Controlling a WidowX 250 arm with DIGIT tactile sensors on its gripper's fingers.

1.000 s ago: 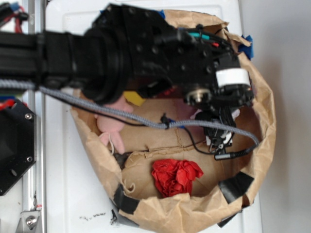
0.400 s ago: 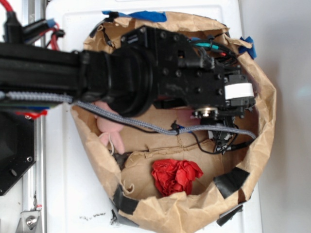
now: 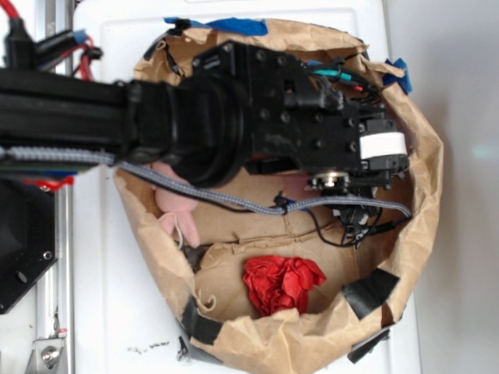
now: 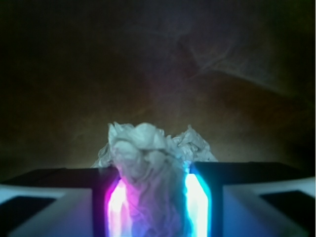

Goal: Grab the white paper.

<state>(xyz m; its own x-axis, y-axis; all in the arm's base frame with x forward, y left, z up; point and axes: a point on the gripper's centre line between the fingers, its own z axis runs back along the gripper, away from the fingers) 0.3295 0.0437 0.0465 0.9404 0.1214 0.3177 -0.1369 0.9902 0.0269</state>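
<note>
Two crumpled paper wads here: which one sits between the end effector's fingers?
The off-white crumpled paper wad, pinched between the lit fingers. The red crumpled paper wad lies apart on the bag floor.

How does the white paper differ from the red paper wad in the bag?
The white paper is pale greyish; the red paper wad is bright red. The white paper sits between the gripper fingers; the red wad lies free on the brown bag floor, away from the gripper. Both are crumpled.

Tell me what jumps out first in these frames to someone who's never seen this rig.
The black robot arm reaching from the left fills the upper half of the exterior view, covering much of the open brown paper bag. A red crumpled wad lies bright on the bag's floor below it. In the wrist view, the white paper sits between the glowing pink and cyan fingers.
</note>
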